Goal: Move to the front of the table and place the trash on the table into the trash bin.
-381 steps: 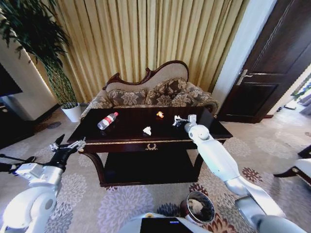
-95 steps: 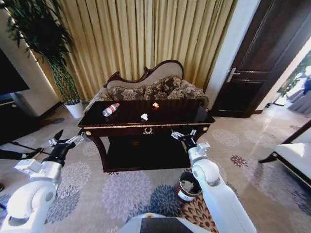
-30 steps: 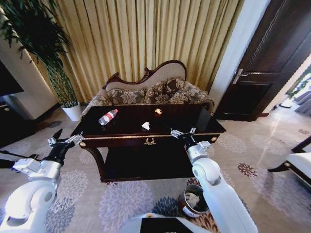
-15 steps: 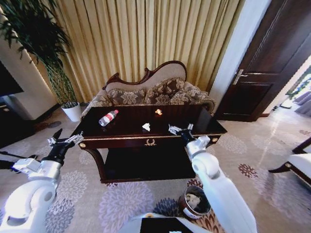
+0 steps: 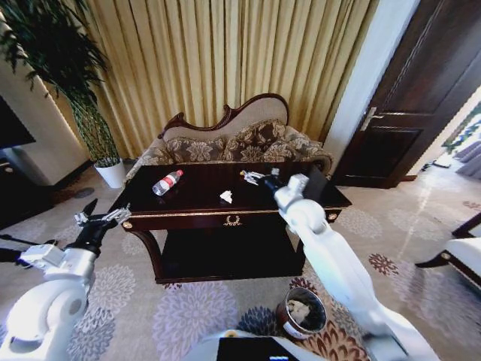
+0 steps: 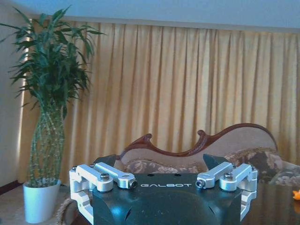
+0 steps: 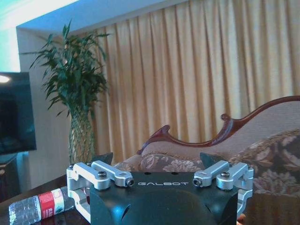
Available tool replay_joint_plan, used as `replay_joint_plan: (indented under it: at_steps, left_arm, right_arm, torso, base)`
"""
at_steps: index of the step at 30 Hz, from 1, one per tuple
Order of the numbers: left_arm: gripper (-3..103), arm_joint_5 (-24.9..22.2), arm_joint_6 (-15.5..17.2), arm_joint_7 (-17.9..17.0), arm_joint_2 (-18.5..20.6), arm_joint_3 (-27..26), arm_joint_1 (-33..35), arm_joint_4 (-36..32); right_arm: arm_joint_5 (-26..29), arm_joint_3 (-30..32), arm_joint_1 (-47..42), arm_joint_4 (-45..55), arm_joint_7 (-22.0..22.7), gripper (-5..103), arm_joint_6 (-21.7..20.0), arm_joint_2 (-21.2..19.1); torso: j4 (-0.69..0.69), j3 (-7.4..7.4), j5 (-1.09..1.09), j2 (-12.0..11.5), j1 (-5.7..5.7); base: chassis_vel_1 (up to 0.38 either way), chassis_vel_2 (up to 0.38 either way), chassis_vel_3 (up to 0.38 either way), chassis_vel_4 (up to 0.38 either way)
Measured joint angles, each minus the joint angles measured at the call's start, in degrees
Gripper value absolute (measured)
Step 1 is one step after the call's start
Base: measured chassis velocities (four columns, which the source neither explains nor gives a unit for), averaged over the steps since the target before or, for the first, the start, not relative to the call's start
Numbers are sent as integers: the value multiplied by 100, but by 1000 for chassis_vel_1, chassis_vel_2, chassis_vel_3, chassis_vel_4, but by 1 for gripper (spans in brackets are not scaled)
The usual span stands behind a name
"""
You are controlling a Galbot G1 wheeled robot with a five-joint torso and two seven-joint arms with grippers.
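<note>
The dark glossy table (image 5: 197, 201) stands in front of me. On it lie a clear bottle (image 5: 167, 183) with a red label at the left and a white paper scrap (image 5: 226, 196) near the middle. The bottle (image 7: 40, 206) also shows beside my right gripper. My right gripper (image 5: 252, 177) is open and reaches over the tabletop, just beyond the paper scrap. The small orange bit (image 6: 295, 194) lies on the table. My left gripper (image 5: 105, 213) hangs open, off the table's left corner. The reddish-brown trash bin (image 5: 304, 312) sits on the carpet below my right arm, with white paper inside.
A carved sofa (image 5: 240, 143) stands right behind the table against gold curtains. A tall plant in a white pot (image 5: 113, 173) is at the back left, and a dark door (image 5: 421, 113) at the right. Patterned carpet lies open in front of the table.
My right arm has stretched forward and left, from the table's front edge to over its middle. The left arm has stayed put.
</note>
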Motion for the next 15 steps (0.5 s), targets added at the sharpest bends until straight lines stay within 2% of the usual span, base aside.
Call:
replay_joint_plan:
  at_steps: [6,9,11,13,15]
  left_arm:
    - [100,40,-1,-16,-65,-114,46,-1]
    - [100,57,-2,-19,-129,-165,67,-1]
    - [100,60,-3,-19,-139,-167,70,-1]
    - [100,72,-5,-19,-181,-175,77,-7]
    - [100,72,-6,-19,-189,-184,78,-15]
  right_arm:
    - [-117,-485,648,-732,0,100,0,377]
    - [-228,-812,1063,-1420,0,100,4,785]
    - [-240,-852,1113,-1524,0,100,4,837]
    - [-477,-1055,1438,-2203,-1,100,9,1140]
    - [-612,-1102,1553,-2453,-1,100,10,1232]
  torso:
    - [-1,0,-1,0,0]
    - [-1,-1,-1,0,0]
    - [0,0,-1,0,0]
    - [-1,0,-1,0,0]
    - [0,0,-1,0,0]
  base:
    - [0,0,0,0]
    - [0,0,0,0]
    - [0,0,0,0]
    - [0,0,0,0]
    - [0,0,0,0]
